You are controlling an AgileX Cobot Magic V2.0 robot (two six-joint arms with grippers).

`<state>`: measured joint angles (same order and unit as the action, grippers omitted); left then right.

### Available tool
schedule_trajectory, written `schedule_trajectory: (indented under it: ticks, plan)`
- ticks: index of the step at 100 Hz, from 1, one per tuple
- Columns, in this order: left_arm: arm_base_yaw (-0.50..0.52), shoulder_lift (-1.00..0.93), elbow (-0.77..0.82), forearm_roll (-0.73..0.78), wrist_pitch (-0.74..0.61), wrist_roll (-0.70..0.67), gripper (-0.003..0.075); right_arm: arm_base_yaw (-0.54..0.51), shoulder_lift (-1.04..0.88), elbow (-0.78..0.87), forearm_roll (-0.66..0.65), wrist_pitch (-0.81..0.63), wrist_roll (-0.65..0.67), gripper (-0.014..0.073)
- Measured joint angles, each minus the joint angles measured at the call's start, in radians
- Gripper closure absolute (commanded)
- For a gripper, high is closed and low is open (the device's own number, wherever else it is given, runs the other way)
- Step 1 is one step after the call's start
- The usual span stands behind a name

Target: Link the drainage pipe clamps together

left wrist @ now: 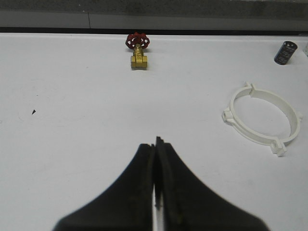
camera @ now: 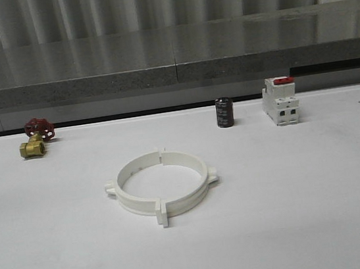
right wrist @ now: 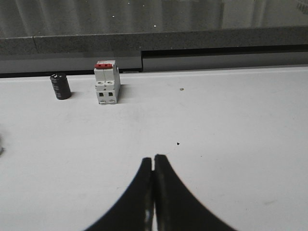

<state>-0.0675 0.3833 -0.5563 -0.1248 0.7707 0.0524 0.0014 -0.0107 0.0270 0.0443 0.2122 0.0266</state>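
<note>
White drainage pipe clamps point(camera: 163, 184) joined

Left gripper point(left wrist: 155, 144) hangs above the table, its two black fingers pressed together at the tips, nothing between them. Right gripper point(right wrist: 153, 161) matches it: fingers closed tip to tip, empty, held clear of the surface. Both point forward over the table.

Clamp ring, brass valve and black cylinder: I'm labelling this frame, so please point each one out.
drainage pipe clamps point(camera: 190, 201): front view, on the near white wall of the joined ring.
brass valve point(camera: 32, 148): front view, on its brass body.
black cylinder point(camera: 224, 113): front view, on its side wall.
</note>
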Motion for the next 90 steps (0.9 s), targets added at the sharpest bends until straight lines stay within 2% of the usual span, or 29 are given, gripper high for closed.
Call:
schedule_trajectory:
  ticks: [46, 90]
  plan:
    - [0.000, 0.000, 0.000, 0.000, 0.000, 0.000, 0.0741, 0.046, 0.000, 0.000, 0.008, -0.050, -0.004, 0.0662]
    - [0.000, 0.000, 0.000, 0.000, 0.001, 0.000, 0.0741, 0.047, 0.000, 0.000, 0.008, -0.065, -0.004, 0.0662]
